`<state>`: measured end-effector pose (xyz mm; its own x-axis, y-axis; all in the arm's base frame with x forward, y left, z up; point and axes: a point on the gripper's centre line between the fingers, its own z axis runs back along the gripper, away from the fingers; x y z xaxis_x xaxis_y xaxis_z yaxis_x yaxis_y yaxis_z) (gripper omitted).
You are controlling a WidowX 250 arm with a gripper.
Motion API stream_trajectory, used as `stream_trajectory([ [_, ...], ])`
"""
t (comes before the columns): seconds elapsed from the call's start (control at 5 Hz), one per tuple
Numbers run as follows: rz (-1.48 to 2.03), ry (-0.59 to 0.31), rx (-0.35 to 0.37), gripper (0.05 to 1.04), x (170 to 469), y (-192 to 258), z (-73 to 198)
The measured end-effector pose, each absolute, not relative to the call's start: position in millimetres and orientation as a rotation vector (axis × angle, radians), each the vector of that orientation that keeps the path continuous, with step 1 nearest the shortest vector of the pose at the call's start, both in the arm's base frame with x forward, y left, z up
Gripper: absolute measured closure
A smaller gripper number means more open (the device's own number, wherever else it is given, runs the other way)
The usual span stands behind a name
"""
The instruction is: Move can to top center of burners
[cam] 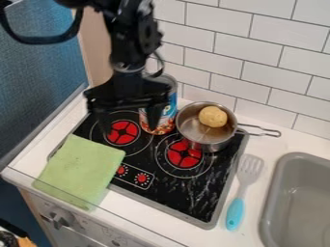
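Observation:
The black gripper (129, 124) hangs over the left burner, its two fingers spread wide apart with nothing visible between them. A tall can (166, 113) with a blue, white and red label stands upright toward the back of the stove, between the left burner and the pot. The gripper's right finger covers part of the can's left side; whether they touch I cannot tell. Two red-centred burners, a left one (123, 132) and a right one (184, 154), lie on the black stovetop (172, 197).
A metal pot (207, 138) holding a round yellowish item (213, 116) overlaps the right burner's back edge, its handle pointing right. A green cloth (80, 170) covers the stove's front left corner. A blue-handled spatula (236, 213) lies between stove and grey sink (299, 205). White tiles rise behind.

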<state>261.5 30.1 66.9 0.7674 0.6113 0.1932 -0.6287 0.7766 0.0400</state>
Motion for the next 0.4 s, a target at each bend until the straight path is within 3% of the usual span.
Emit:
stream_trajectory([
  [0.4,0.586,-0.23,0.064,0.085,279.4,-5.8,119.4],
])
